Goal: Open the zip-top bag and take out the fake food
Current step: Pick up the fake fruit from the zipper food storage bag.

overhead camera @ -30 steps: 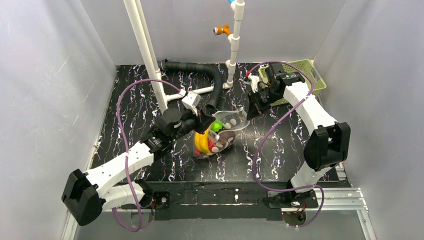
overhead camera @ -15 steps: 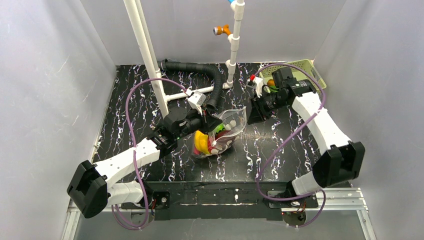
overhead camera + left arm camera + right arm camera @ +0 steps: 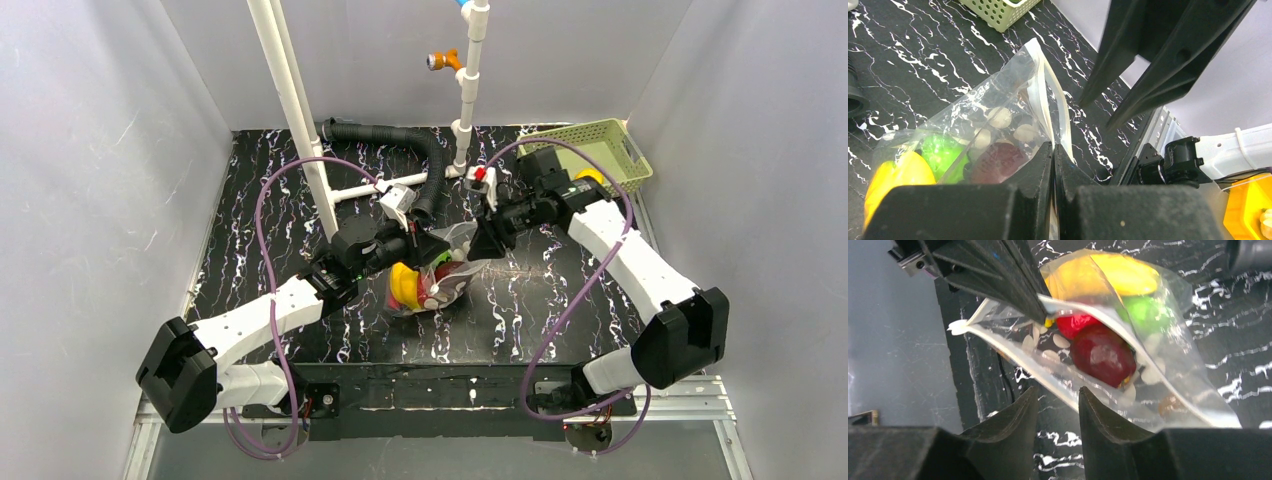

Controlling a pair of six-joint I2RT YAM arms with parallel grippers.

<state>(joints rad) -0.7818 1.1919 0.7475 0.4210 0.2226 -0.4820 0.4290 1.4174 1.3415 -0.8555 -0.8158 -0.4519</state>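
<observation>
Right fingers (image 3: 478, 242) have come a little closer to the bag (image 3: 452, 272) in the last second. They went from closed to partly open on the way. Left arm barely shifted.

Left fingers (image 3: 1053, 155): fully closed, pinching the bag's top lip near one end of the mouth.

Right fingers: moderate gap, nothing held. The right wrist view puts the tips just in front of the bag's other lip, one tip on each side of its line. Can't tell whether they touch the plastic.

Bag: mid-worktop, between the two arms. The mouth is parted and faces the right arm. One lip is in the left fingers' pinch, the other sags toward the right fingers.

In the bag, seen through the plastic:
- 2 yellow pieces (image 3: 1125, 272)
- 1 green ball (image 3: 1143, 312)
- 1 bright red piece (image 3: 1075, 322)
- 1 dark red apple (image 3: 1103, 355)
- 1 brownish piece (image 3: 1168, 406) low in a corner, too blurred to identify

Basket: 1 yellow-orange piece (image 3: 590, 177) visible at its near side. The right arm covers part of the inside.

Counts: 1 bag, 1 basket.
</observation>
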